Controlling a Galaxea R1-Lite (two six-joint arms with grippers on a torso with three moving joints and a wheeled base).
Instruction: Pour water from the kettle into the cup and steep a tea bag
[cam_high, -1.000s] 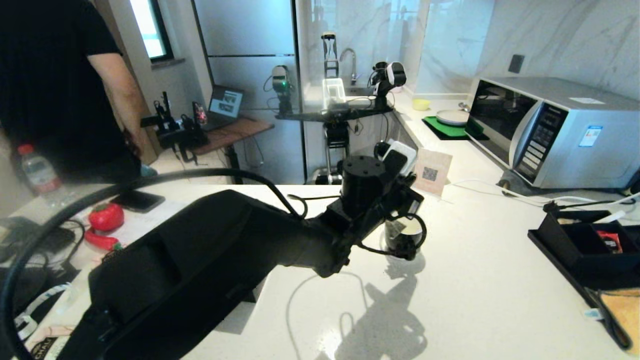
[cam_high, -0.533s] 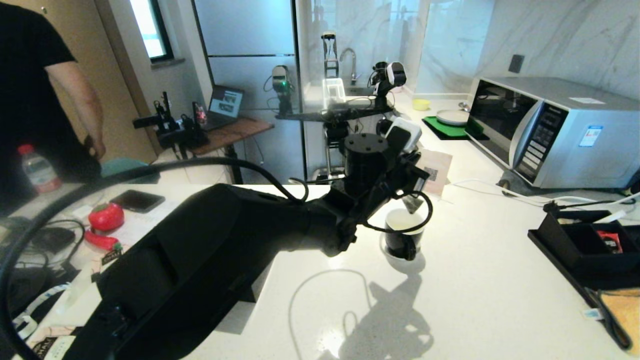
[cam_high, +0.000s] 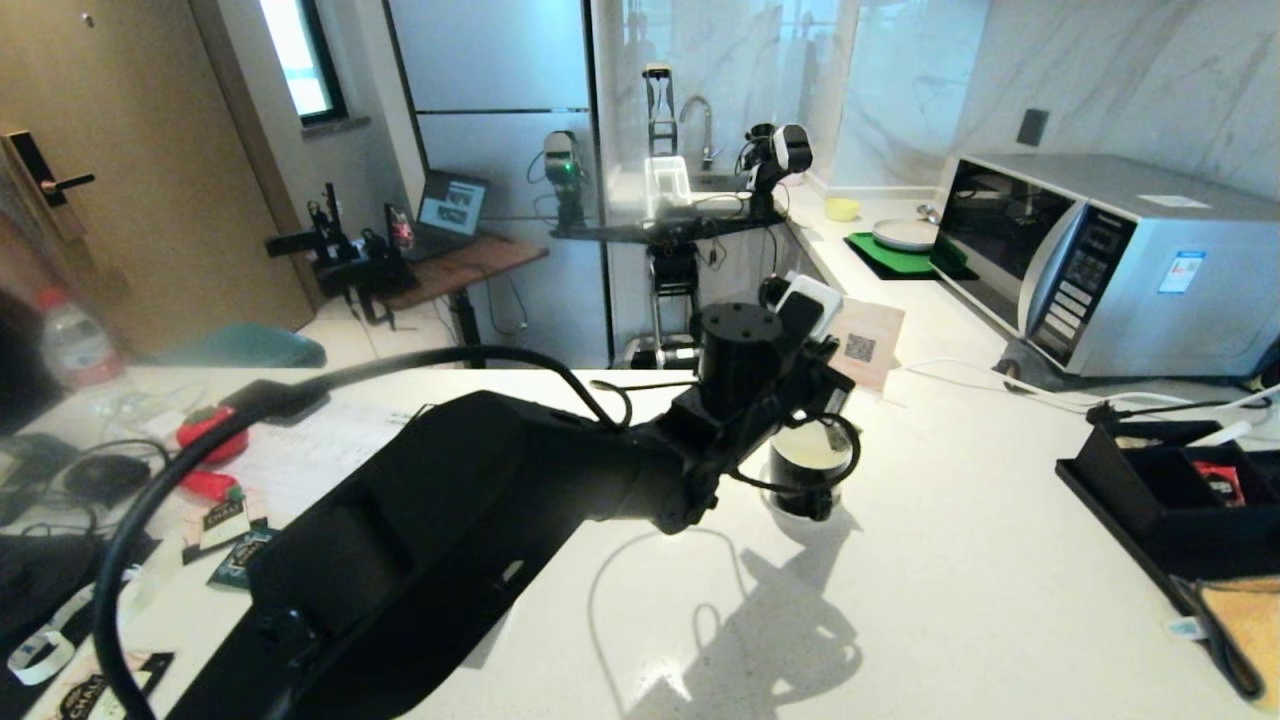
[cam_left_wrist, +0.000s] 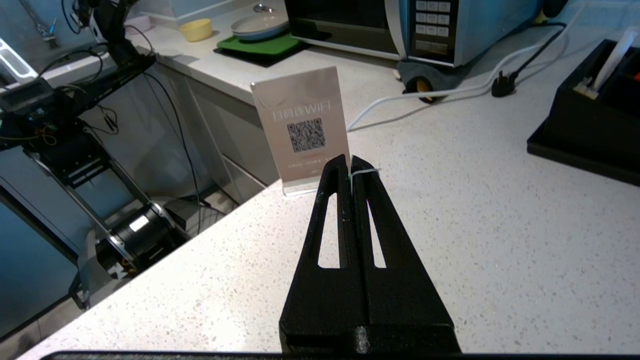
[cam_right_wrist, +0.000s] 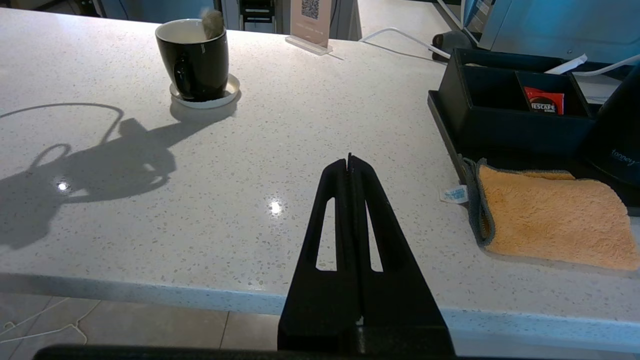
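Left gripper (cam_left_wrist: 349, 167) pinched fully closed on the white string (cam_left_wrist: 364, 172) of the tea bag (cam_right_wrist: 213, 24), poised above the cup (cam_right_wrist: 195, 57). Bag hangs at the cup's rim, partly inside. Cup sits on its saucer (cam_right_wrist: 205, 97) mid-counter (cam_right_wrist: 250, 165). Right gripper (cam_right_wrist: 349, 165) closed, empty, at the near counter edge. Kettle (cam_right_wrist: 617, 135) far right.

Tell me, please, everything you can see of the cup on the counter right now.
The cup is a small glossy black mug with a white inside and one small handle. It stands upright on a small white saucer on the speckled white counter. The grey-brown tea bag pokes up above its rim. The left claw, shut on the white string, is above it.
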